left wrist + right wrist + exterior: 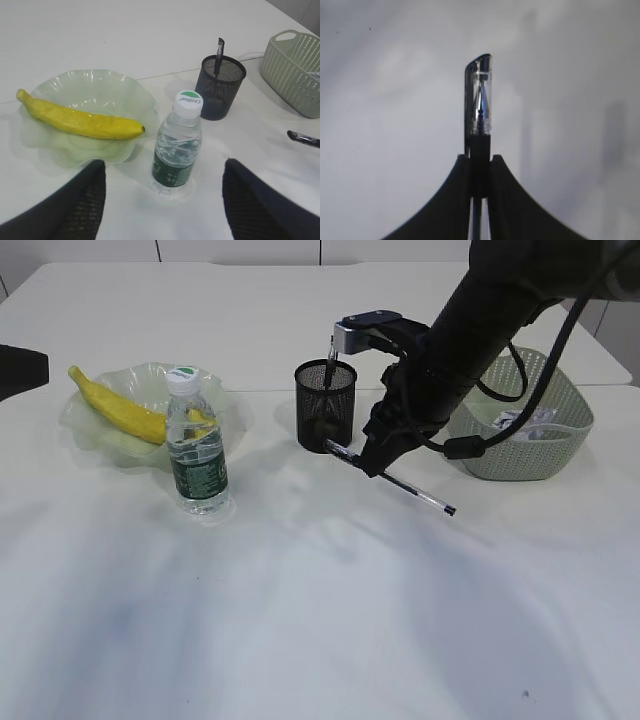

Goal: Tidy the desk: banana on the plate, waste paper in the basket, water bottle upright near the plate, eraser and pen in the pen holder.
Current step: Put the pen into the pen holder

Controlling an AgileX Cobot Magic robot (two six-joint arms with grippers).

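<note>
My right gripper (368,458) (479,157) is shut on a black pen (420,492) (479,95), which slants low over the table just right of the black mesh pen holder (326,405) (222,87). Another pen (331,362) stands in the holder. The yellow banana (120,408) (80,121) lies on the pale green plate (225,400) (95,82). A water bottle (197,445) (177,145) stands upright beside the plate. My left gripper (164,165) is open, high over the table and well back from the bottle. Crumpled paper (522,420) lies in the green basket (520,458) (295,75). The eraser is hidden.
The right arm and its cables (480,320) reach over the space between holder and basket. A table seam (270,390) runs behind the objects. White tabletop (320,620) stretches across the foreground.
</note>
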